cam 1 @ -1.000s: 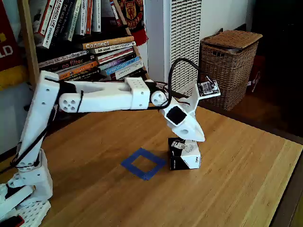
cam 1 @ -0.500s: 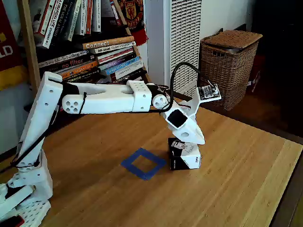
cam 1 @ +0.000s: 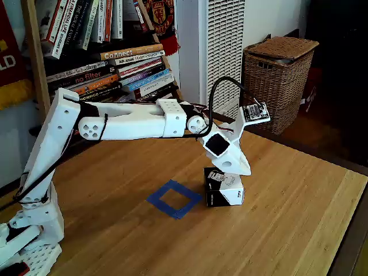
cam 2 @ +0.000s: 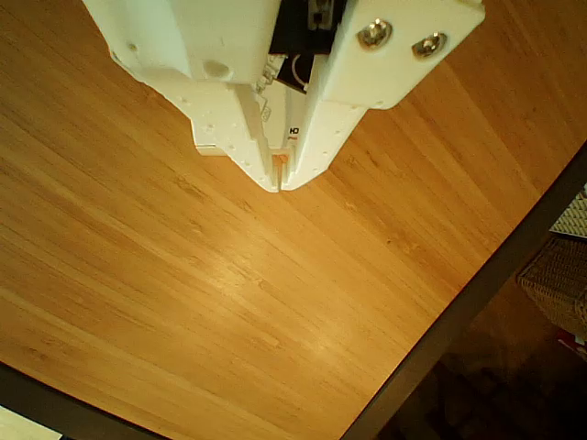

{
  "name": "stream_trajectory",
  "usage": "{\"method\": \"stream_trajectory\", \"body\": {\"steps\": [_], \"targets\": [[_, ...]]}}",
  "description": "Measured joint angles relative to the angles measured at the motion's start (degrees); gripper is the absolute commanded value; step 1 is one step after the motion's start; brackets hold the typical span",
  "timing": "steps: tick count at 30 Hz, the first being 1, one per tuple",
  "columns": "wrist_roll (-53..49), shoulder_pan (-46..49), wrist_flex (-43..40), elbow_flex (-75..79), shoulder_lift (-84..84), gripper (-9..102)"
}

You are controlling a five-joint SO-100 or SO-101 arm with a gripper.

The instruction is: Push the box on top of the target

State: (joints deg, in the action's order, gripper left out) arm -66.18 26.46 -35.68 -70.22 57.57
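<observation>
On the pale wooden table [cam 1: 287, 230], the white arm's gripper [cam 2: 279, 179], fingers pressed together, has edged outward above the small black-and-white cardboard box [cam 1: 224, 188]. The box stays just right of the blue tape square target [cam 1: 174, 199], still unpushed.

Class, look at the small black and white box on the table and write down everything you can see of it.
The box is a small, cube-like carton that looks like cardboard, with black and white faces carrying small printed graphics. It sits upright on the wooden table, just right of the blue tape square in the fixed view, its near corner about at the tape's edge. The gripper hangs closed right above its top; contact cannot be told.
</observation>
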Motion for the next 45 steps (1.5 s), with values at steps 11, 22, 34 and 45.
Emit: {"method": "stream_trajectory", "body": {"steps": [11,22,34,45], "targets": [[0.18,-0.09,-1.05,0.00,-1.32,0],[0.18,-0.09,-3.78,0.00,-1.32,0],[0.18,-0.09,-5.10,-1.14,-1.32,0],[-0.35,-1.41,-8.26,-1.14,0.00,0]]}}
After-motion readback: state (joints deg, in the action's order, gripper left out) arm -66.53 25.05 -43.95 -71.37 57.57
